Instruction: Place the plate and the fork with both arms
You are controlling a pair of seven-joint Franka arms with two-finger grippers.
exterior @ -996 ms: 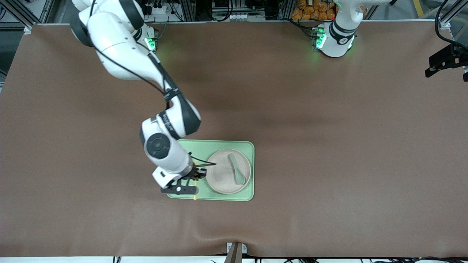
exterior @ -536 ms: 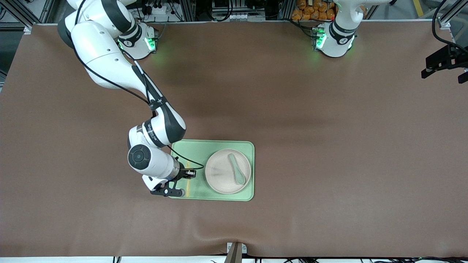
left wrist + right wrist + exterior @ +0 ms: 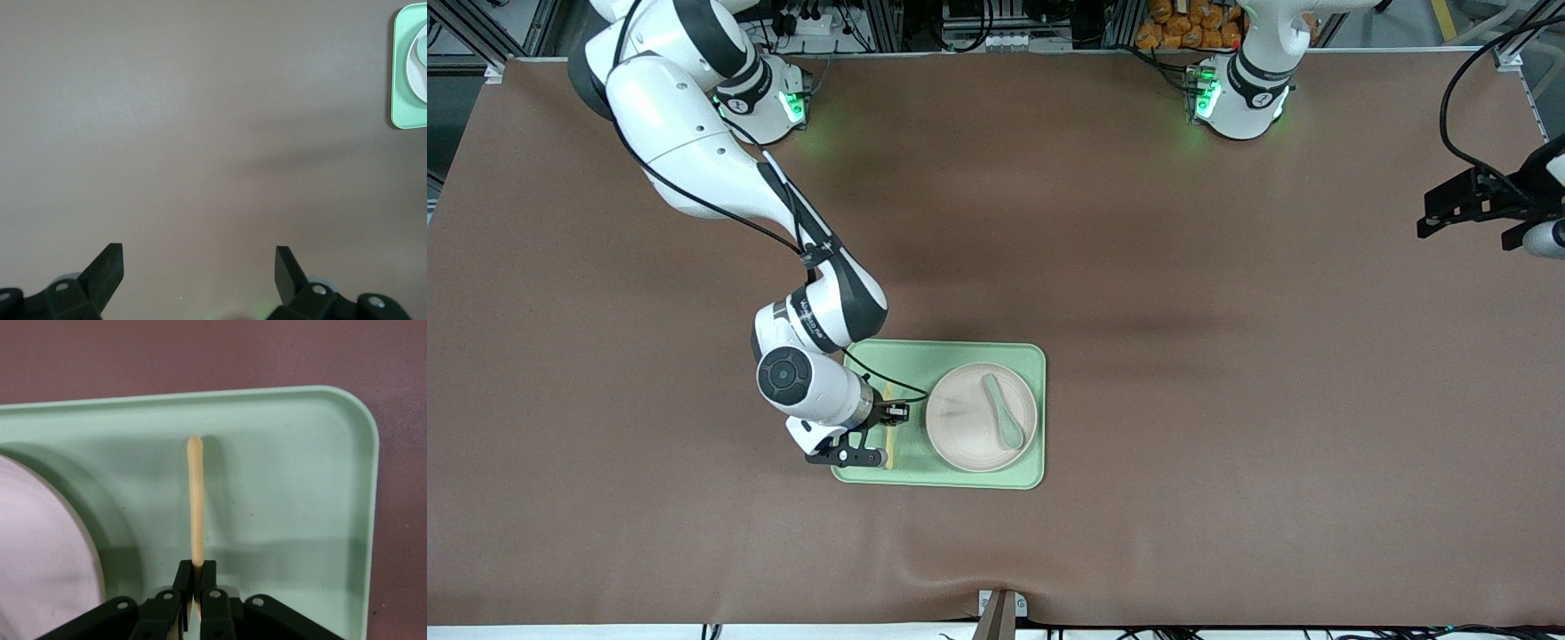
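Item one, the tray [image 3: 960, 356]: light green, lying near the middle of the table toward your front camera.

Item two, the plate [image 3: 969, 436]: it sat on the tray's half toward the left arm's end, with a grey-green spoon [image 3: 1003, 412] lying in it.

Item three, the fork [image 3: 195, 507]: you had it pinched at one end in the right gripper [image 3: 196, 587], whose fingers were closed on it. Its long axis ran straight out from the fingertips, beside the plate and over the tray's bare half, so lowering and release probably needed no turning.

Item four, the left gripper [image 3: 199, 260]: jaws spread, empty, waiting over bare table well apart from the tray.
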